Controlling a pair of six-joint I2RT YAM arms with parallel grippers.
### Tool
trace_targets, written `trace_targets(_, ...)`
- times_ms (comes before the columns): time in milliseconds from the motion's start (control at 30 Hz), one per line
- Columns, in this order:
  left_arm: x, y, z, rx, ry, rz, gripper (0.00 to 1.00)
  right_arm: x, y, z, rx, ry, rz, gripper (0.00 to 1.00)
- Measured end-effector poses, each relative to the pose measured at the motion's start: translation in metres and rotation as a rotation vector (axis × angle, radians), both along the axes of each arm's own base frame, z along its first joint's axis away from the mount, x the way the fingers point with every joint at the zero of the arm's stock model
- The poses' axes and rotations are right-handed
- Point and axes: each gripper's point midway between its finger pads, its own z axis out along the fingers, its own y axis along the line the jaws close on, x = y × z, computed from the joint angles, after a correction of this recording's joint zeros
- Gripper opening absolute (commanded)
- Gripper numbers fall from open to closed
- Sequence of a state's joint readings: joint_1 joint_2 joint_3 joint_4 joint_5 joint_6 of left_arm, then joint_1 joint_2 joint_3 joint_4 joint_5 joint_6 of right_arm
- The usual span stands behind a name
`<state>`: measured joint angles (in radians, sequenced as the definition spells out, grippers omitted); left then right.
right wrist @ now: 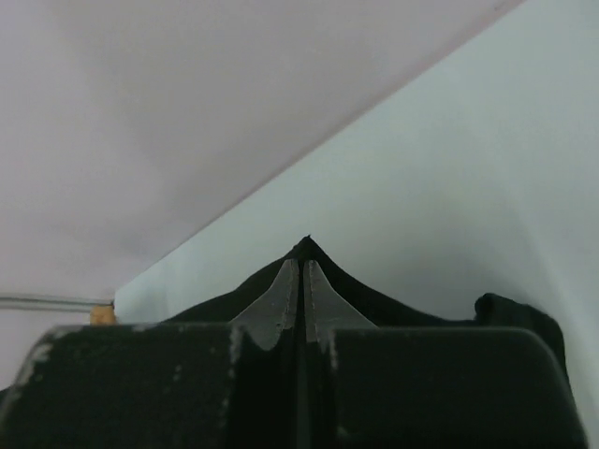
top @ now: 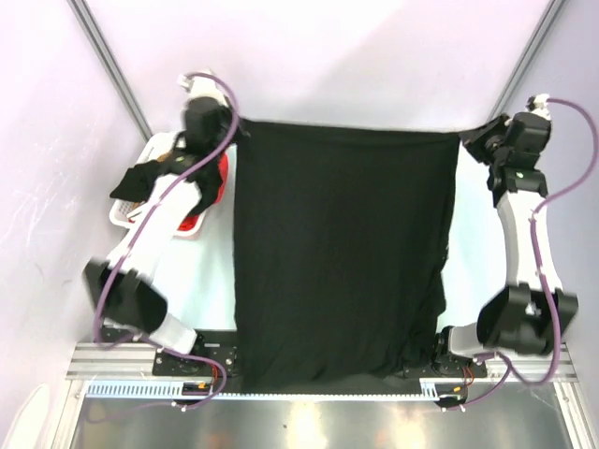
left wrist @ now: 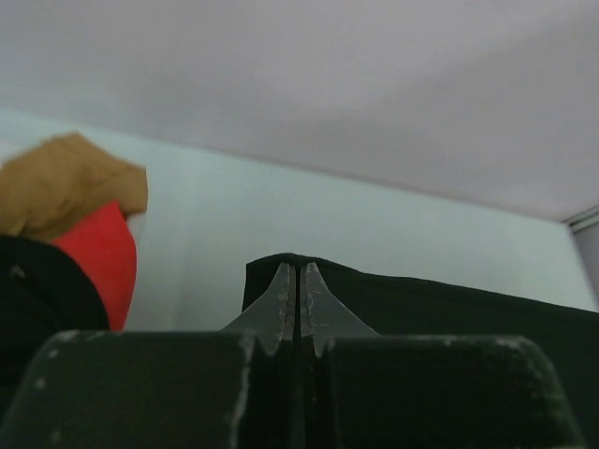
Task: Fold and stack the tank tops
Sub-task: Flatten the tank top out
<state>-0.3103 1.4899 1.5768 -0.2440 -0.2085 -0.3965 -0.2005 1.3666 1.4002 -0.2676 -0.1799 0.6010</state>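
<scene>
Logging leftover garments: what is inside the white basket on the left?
The white basket holds a red tank top, a black cloth and a tan cloth. The left arm covers much of it; anything beneath is hidden.

Large black tank top (top: 342, 253): solid, no pattern. Bright red tank top (left wrist: 98, 257): plain. Bunched cloth (left wrist: 70, 182) above it: tan-brown. Plastic basket (top: 120, 217): white. Bare worktop (top: 201, 281): pale mint-white. Both left tool (left wrist: 298, 271) and right tool (right wrist: 301, 267): dull grey metal, scuffed black housings. Both left arm (top: 154, 229) and right arm (top: 519, 234): white and black links. Trailing cables (top: 552, 201): purple. Surrounding walls (top: 328, 56): pale lilac.
</scene>
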Motion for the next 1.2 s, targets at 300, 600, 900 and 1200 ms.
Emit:
trace_targets(300, 0.077, -0.01, -0.127, 0.025, 0.213, 0.052, 0.0, 0.093, -0.006, -0.1, 0.078, 0.108, 0.059, 0.0)
trace_targets(600, 0.164, -0.017, -0.173, 0.019, 0.216, 0.084, 0.0, 0.175, -0.003, -0.179, 0.13, 0.173, 0.099, 0.0)
trace_targets(900, 0.202, 0.008, -0.227, -0.006, 0.269, 0.117, 0.0, 0.24, 0.018, -0.208, 0.135, 0.157, 0.164, 0.0)
trace_targets(1200, 0.207, 0.017, -0.249, -0.021, 0.301, 0.093, 0.0, 0.251, 0.033, -0.219, 0.095, 0.184, 0.184, 0.0)
